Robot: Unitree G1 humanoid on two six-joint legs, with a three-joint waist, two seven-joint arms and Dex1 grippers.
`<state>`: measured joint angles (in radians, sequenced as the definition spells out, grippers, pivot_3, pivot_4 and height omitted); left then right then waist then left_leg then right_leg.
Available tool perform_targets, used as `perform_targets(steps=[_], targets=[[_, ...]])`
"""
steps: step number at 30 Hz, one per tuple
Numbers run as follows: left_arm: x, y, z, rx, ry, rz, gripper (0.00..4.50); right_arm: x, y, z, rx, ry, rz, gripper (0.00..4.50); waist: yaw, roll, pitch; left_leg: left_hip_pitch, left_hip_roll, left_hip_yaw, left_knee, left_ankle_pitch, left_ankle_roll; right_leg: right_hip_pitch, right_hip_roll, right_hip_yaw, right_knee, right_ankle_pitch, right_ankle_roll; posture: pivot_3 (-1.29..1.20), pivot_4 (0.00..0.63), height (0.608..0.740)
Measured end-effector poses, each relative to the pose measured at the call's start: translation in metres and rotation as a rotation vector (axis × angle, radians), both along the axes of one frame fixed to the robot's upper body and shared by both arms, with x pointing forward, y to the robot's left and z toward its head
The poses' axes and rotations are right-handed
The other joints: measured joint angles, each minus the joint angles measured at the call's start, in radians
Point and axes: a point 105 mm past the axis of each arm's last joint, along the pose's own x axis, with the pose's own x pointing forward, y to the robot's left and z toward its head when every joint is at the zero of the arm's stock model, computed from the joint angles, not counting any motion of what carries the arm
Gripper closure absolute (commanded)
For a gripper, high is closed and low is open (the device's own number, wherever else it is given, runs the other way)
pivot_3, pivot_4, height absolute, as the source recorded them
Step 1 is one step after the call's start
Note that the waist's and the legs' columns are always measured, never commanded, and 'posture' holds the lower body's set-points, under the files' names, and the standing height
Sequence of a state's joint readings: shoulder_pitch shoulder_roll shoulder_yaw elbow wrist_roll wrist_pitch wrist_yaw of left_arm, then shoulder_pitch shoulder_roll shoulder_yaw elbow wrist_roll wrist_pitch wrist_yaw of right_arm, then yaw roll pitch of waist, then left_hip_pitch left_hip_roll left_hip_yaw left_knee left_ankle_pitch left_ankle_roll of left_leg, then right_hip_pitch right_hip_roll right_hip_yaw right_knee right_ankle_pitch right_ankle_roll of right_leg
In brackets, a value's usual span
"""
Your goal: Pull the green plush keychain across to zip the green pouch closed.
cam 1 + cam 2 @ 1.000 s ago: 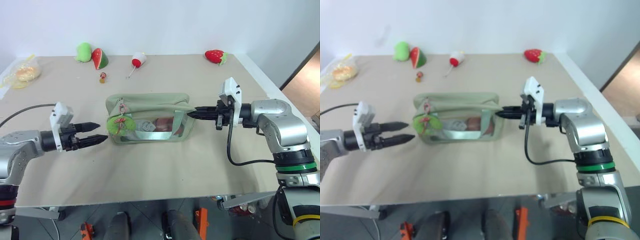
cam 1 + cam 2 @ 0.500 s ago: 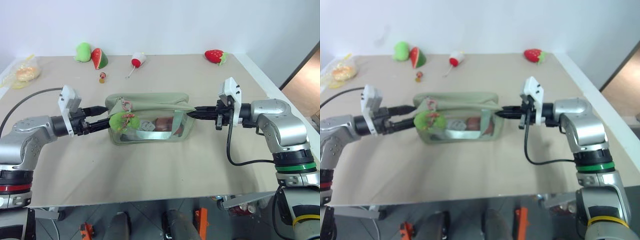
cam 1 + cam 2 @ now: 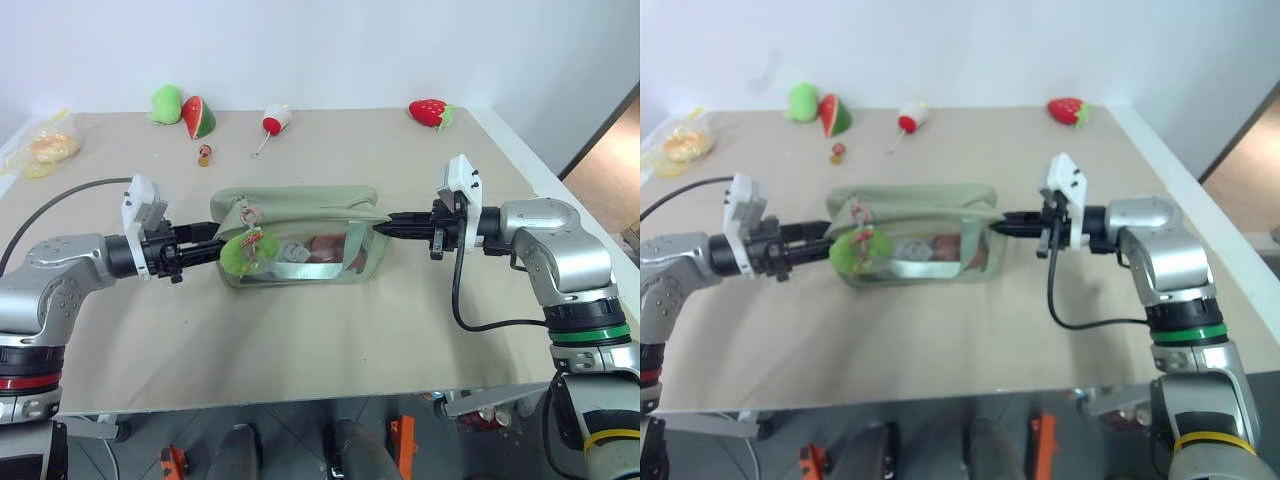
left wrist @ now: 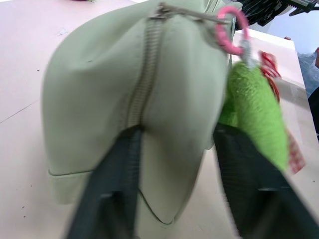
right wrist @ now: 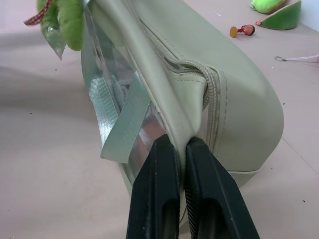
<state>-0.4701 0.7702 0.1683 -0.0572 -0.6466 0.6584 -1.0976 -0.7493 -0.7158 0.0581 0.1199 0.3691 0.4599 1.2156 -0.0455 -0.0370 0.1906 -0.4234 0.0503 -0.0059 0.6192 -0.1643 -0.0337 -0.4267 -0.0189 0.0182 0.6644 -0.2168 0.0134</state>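
Note:
The green pouch (image 3: 300,212) lies mid-table, pale sage with a clear front panel. Its zipper (image 4: 144,74) runs along the top. The green plush keychain (image 3: 243,252) hangs from the zipper pull on a pink ring at the pouch's left end, against the front panel. My left gripper (image 3: 212,247) lies level at that end, its fingers (image 4: 117,179) still apart on either side of the pouch's end fabric, with the keychain (image 4: 254,109) just outside one finger. My right gripper (image 3: 385,226) is shut on the pouch's right end, pinching the seam (image 5: 189,134) between its fingertips (image 5: 159,159).
Along the table's far edge lie a green plush blob (image 3: 166,103), a watermelon slice toy (image 3: 200,117), a small red-and-white toy (image 3: 276,121) and a strawberry plush (image 3: 429,112). A tiny figure (image 3: 205,155) and a plastic bag (image 3: 42,148) lie at the left.
My left gripper has moved right and up to the pouch's left end and its fingers have closed in on it. The keychain shifted slightly. The right arm kept still.

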Motion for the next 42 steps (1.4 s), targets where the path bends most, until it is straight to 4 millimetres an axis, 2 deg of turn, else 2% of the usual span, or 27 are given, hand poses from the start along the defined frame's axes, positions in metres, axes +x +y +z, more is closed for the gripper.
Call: perform_targets(steps=[3,12,17,18,21,22,24,28,30,32,34,36,38,42], targets=[[0.000,0.000,0.001,-0.021,0.004,0.005,4.44,0.000,0.000,0.000,0.000,0.000,0.000,4.50,0.000,0.000,0.000,0.000,0.000,0.000,0.000,0.000,0.000,0.000,0.000,0.000,0.000,0.000,0.000,0.00,0.150,0.740],[0.003,0.001,0.001,-0.022,0.009,0.037,4.44,0.000,0.000,0.000,0.001,0.000,0.001,4.50,0.000,0.000,0.000,0.000,0.000,0.000,0.000,0.000,0.000,0.000,0.000,0.000,0.000,0.000,0.000,0.00,0.150,0.740],[0.005,0.003,0.001,-0.016,-0.003,0.057,4.50,0.007,0.000,-0.004,0.046,0.042,-0.034,2.69,0.001,0.000,0.000,0.000,0.000,0.000,0.000,0.000,0.000,0.000,0.000,0.000,0.000,0.000,0.000,0.00,0.150,0.740],[0.006,0.003,0.001,-0.016,-0.003,0.059,4.50,0.007,0.000,-0.004,0.047,0.044,-0.034,2.47,0.001,0.000,0.000,0.000,0.000,0.000,0.000,0.000,0.000,0.000,0.000,0.000,0.000,0.000,0.000,0.00,0.150,0.740],[0.006,0.003,0.001,-0.017,-0.007,0.061,4.50,0.007,-0.002,-0.003,0.054,0.048,-0.037,1.30,0.001,0.000,0.000,0.000,0.000,0.000,0.000,0.000,0.000,0.000,0.000,0.000,0.000,0.000,0.000,0.00,0.150,0.740],[0.006,0.003,0.001,-0.017,-0.007,0.061,4.50,0.007,-0.003,-0.002,0.060,0.047,-0.041,1.12,0.001,0.000,0.000,0.000,0.000,0.000,0.000,0.000,0.000,0.000,0.000,0.000,0.000,0.000,0.000,0.00,0.150,0.740],[0.006,0.003,0.001,-0.017,-0.007,0.062,4.50,0.009,-0.006,0.003,0.082,0.043,-0.060,1.12,0.001,0.000,0.000,-0.001,0.000,0.000,0.000,0.000,0.000,0.000,0.000,0.000,0.000,0.000,0.000,0.00,0.150,0.740],[0.006,0.003,0.001,-0.018,-0.007,0.062,4.50,0.017,-0.018,0.039,0.186,-0.044,-0.121,1.12,0.000,0.001,0.001,0.000,0.000,0.000,0.000,0.000,0.000,0.000,0.000,0.000,0.000,0.001,0.000,0.00,0.150,0.740],[0.006,0.003,0.000,-0.020,-0.006,0.061,4.50,0.018,-0.025,0.075,0.287,-0.122,-0.145,1.12,0.001,0.001,0.001,0.000,0.000,0.000,0.000,0.000,0.000,-0.001,0.000,0.000,0.000,0.001,0.000,0.00,0.150,0.740],[0.006,0.003,0.000,-0.020,-0.007,0.062,4.50,0.010,-0.025,0.102,0.356,-0.171,-0.115,1.12,0.001,0.001,0.001,0.000,0.000,0.000,-0.001,0.000,0.000,0.000,0.000,0.000,0.000,0.000,-0.001,0.00,0.150,0.740],[0.006,0.003,0.000,-0.020,-0.008,0.062,4.50,-0.003,-0.012,0.110,0.377,-0.163,-0.039,1.12,0.000,0.001,0.001,0.000,0.001,0.000,-0.002,-0.001,0.001,-0.001,0.001,0.000,0.000,0.000,-0.001,0.00,0.150,0.740],[0.006,0.003,0.000,-0.021,-0.008,0.061,4.50,-0.017,0.009,0.107,0.362,-0.127,0.061,1.12,0.000,0.001,0.001,0.000,0.001,0.000,-0.002,-0.001,0.001,-0.001,0.001,0.000,0.000,0.000,-0.001,0.00,0.150,0.740],[0.006,0.001,0.000,-0.028,-0.009,0.059,4.50,-0.038,0.037,0.090,0.297,-0.061,0.185,1.12,0.001,0.001,0.000,0.000,0.001,-0.001,-0.002,-0.001,0.001,-0.001,0.001,-0.001,0.000,-0.001,-0.001,0.00,0.150,0.740],[0.007,-0.002,-0.001,-0.046,-0.010,0.051,4.50,-0.060,0.073,0.049,0.184,0.080,0.313,1.12,0.001,0.001,0.000,-0.001,0.001,0.000,0.000,-0.001,0.001,0.000,0.000,0.000,0.000,0.000,0.000,0.00,0.150,0.740]])
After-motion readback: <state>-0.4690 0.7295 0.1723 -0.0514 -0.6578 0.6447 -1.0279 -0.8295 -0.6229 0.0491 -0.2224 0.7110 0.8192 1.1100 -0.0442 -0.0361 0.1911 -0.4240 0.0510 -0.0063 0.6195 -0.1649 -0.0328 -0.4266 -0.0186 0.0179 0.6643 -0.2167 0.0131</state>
